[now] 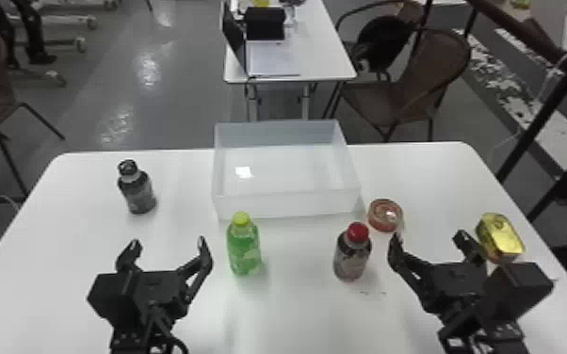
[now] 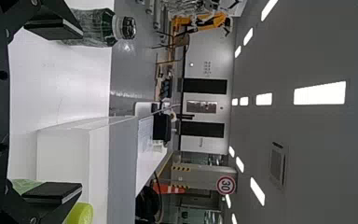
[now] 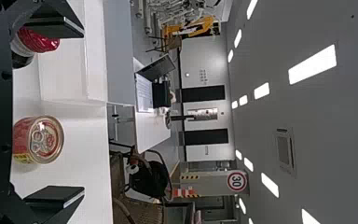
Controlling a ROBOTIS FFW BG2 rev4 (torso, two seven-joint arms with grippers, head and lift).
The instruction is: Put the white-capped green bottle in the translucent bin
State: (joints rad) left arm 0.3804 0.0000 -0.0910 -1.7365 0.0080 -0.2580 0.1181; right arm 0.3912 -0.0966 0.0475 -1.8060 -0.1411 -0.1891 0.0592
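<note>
In the head view, the left gripper (image 1: 167, 244) hangs at the lower left of the frame, its two flat black fingers spread wide with nothing gripped; the right gripper (image 1: 428, 237) is at the lower right, its fingers likewise wide apart and holding nothing.

A light-green plastic bottle with a yellow-green cap (image 1: 244, 249) stands upright just below the centre of the frame, in front of the rectangular translucent plastic bin (image 1: 287, 202); a dark-green bottle with a pale neck and dark cap (image 1: 139, 193) stands upright left of the bin; I cannot tell which of these two the task means, but both are outside the bin, on the white table (image 1: 296, 310).

Right of centre stands a dark bottle with a red cap (image 1: 352, 256); a round reddish tin (image 1: 384, 215) lies just above and to the right of it, near the bin's lower right corner; a gold oblong tin (image 1: 500, 237) sits farther right, beyond the right gripper.
</note>
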